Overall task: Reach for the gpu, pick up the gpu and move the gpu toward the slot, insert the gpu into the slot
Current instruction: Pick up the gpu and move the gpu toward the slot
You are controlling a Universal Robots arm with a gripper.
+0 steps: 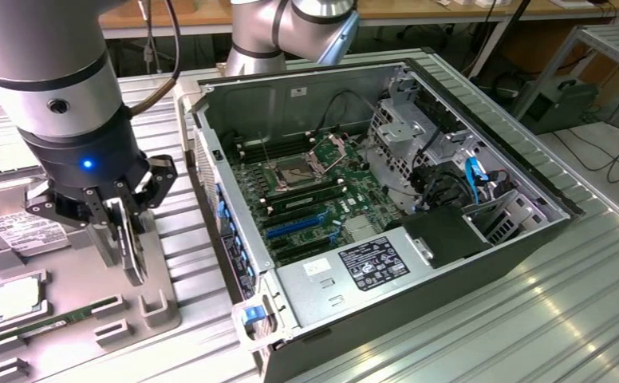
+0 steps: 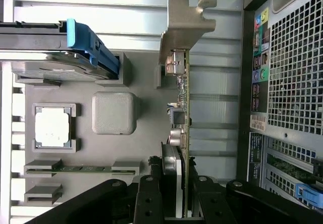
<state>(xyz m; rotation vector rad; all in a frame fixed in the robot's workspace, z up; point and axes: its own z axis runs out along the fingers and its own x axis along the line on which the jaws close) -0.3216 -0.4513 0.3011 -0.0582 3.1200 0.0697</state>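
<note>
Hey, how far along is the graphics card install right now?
Reaching and gripping look done: the pincer is shut on the gpu, held on edge over the grey tray. In hand: the carry, with the card outside the open computer case. Left: insertion; the blue slots inside sit bare.

**Card clamped edge-on beside the computer case**

The tool (image 2: pixel 174 200) has its black fingers (image 2: pixel 149 196) pressed on either side of the gpu (image 2: pixel 184 114), which is seen edge-on with its silver bracket (image 2: pixel 184 24) at the far end. Behind it lies a grey tray (image 2: pixel 144 148) on the ribbed metal surface (image 2: pixel 101 12). The tray holds a hard drive (image 2: pixel 48 68) with a blue clip (image 2: pixel 85 41), a processor chip (image 2: pixel 53 127), a grey block (image 2: pixel 113 113) and what looks like a memory stick (image 2: pixel 81 168). The perforated back of the computer case (image 2: pixel 298 82), with its coloured ports (image 2: pixel 260 57), stands just beside the card.
</note>
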